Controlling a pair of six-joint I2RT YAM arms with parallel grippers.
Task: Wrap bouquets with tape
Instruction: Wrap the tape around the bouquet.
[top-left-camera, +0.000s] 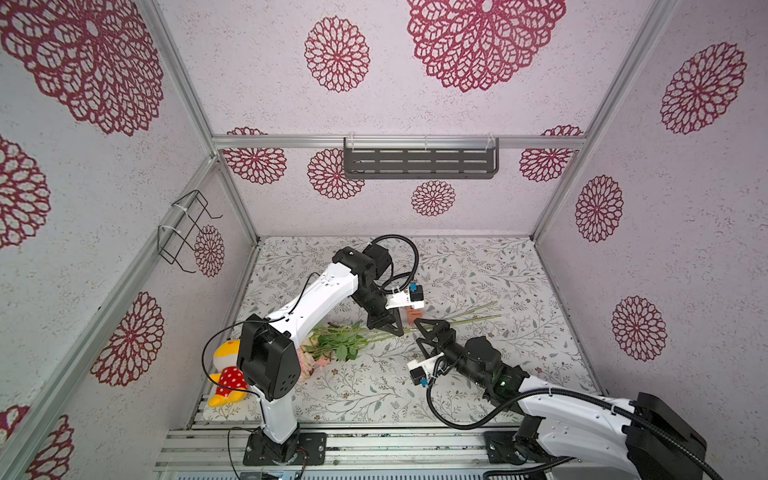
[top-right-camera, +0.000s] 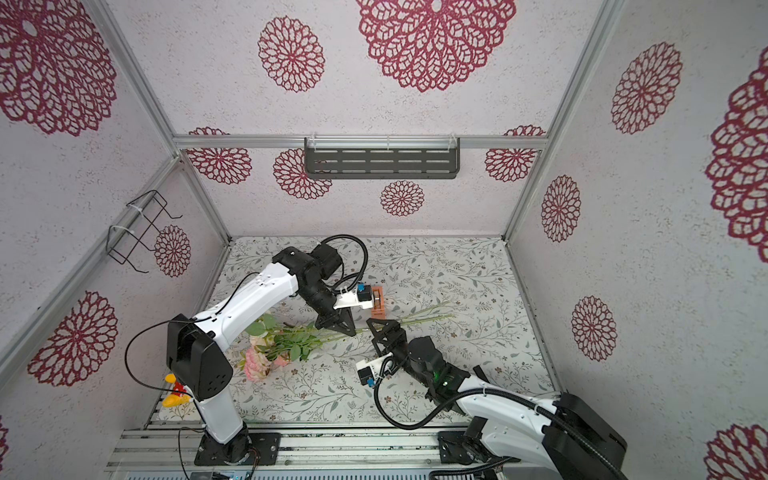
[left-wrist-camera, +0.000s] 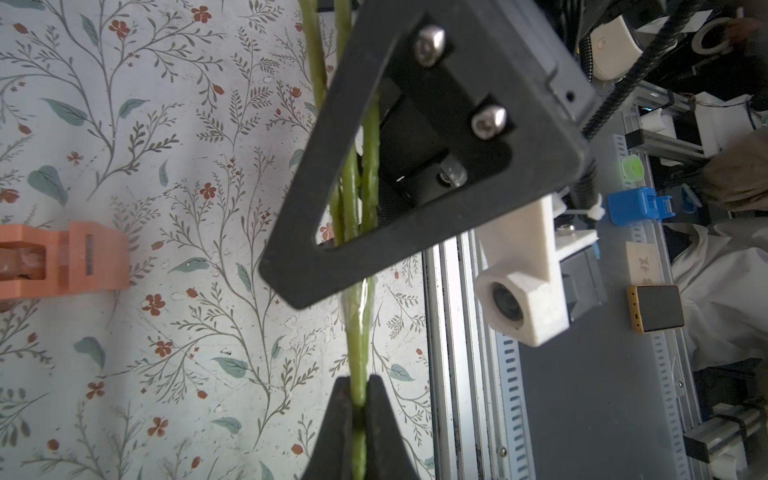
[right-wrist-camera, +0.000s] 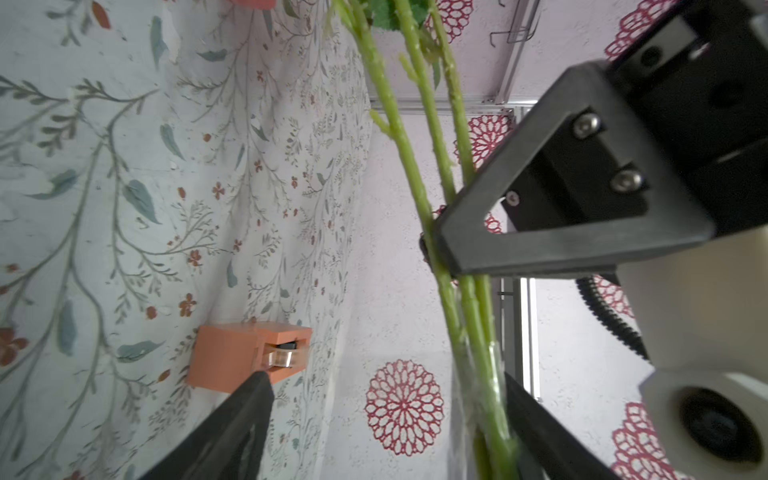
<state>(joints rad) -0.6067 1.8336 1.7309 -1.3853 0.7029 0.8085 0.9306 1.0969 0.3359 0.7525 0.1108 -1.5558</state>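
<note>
Your bouquet is held up over the patterned table, a little below the middle of both top views. Its pink blooms sit toward the lower left and its stems run out toward the right.

Your left gripper is clamped on those stems. In the left wrist view its tips meet at the bottom centre of the frame with the green stems pinched between them.

Your right gripper sits just beside it, further along the stems toward their cut ends, and its jaws stand wide apart. In the right wrist view, one finger is at the lower left and the other at the lower right. The stems pass just beside that second one; you cannot tell whether they touch it. A clear, glossy film shows around the stems there.

The orange tape dispenser stands on the table just above the two grippers in the top views — near the stems but apart from them. Its tape roll shows in its open end.

A yellow plush toy sits at the lower left, beside the left arm's base.
</note>
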